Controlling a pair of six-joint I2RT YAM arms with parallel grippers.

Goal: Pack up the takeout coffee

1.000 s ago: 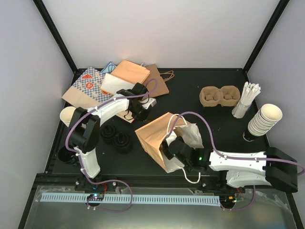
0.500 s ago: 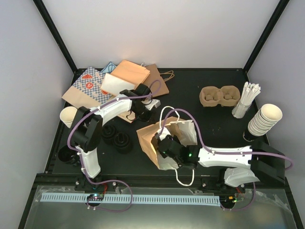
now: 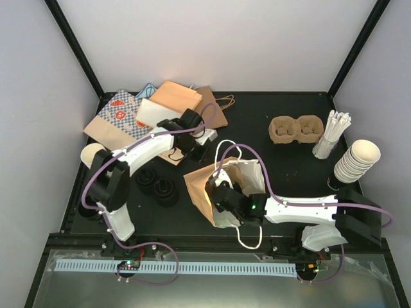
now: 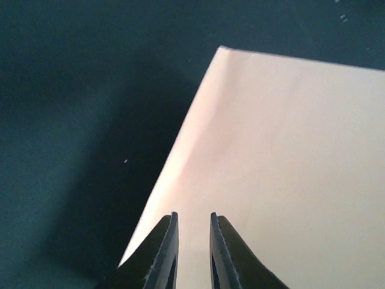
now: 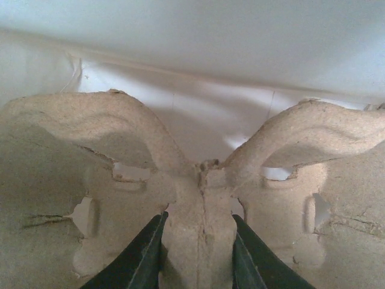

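Note:
A brown moulded-pulp two-cup carrier point(image 5: 120, 138) fills the right wrist view, with white bag lining behind it. My right gripper point(image 5: 197, 218) is shut on the carrier's centre post. From above, that gripper point(image 3: 223, 192) reaches into the mouth of a brown paper bag point(image 3: 198, 192) lying mid-table. My left gripper point(image 3: 196, 145) hovers at the edge of the bag pile. Its fingers point(image 4: 165, 241) stand slightly apart over a pale paper bag point(image 4: 289, 150), with nothing between them. No lidded cup shows clearly.
A second pulp carrier point(image 3: 295, 128) sits at the back right, beside a holder of white stirrers point(image 3: 334, 131) and a stack of lidless cups point(image 3: 356, 160). Loose black lids point(image 3: 157, 186) lie left of the bag. Flat paper bags point(image 3: 128, 115) are piled at the back left.
My right arm has swung left and pushed the carrier deeper into the bag, and the bag's mouth now stands more upright. The left fingers have parted a little.

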